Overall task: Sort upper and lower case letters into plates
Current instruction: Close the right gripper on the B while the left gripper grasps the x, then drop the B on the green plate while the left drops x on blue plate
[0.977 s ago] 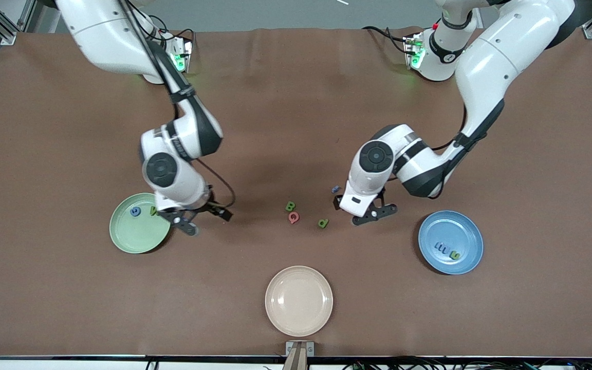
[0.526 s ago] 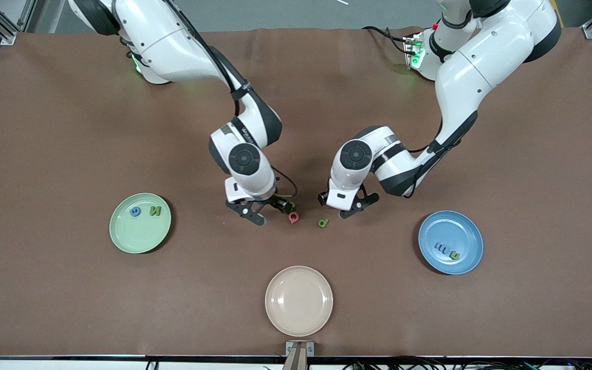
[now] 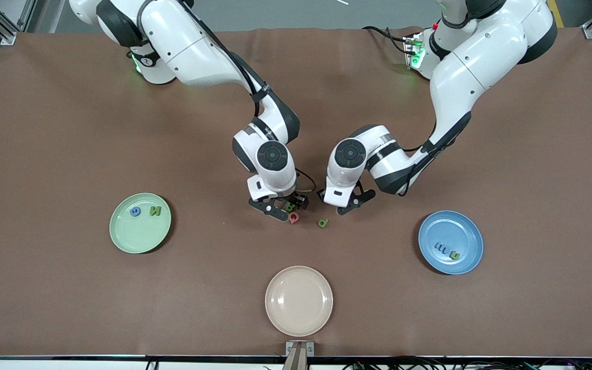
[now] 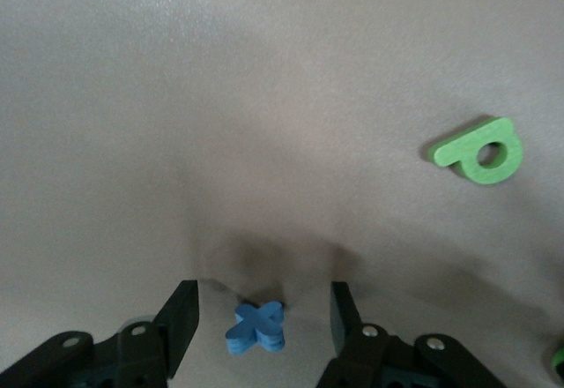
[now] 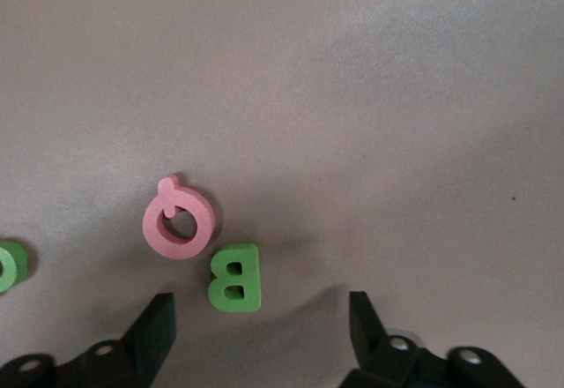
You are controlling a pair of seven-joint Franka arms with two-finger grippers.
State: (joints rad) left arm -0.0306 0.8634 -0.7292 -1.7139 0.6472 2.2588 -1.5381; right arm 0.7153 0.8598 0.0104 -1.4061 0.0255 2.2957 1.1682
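Even, diffuse overhead light fills the front view, bright without glare on the matte brown table cover point(image 3: 70, 128). Soft dark shadows pool beneath both white arms. The wrist views are dimmer and greyer, slightly soft throughout; a blurred shadow surrounds the small blue cross-shaped foam letter point(image 4: 257, 327), with mild darkening toward the corners.

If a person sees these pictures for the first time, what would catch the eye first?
Probably the two white arms meeting over the middle of the table: the right gripper hangs open over a green B beside a pink Q, and the left gripper is open around a small blue x. Next, the green plate and blue plate toward the two ends, each holding two letters.
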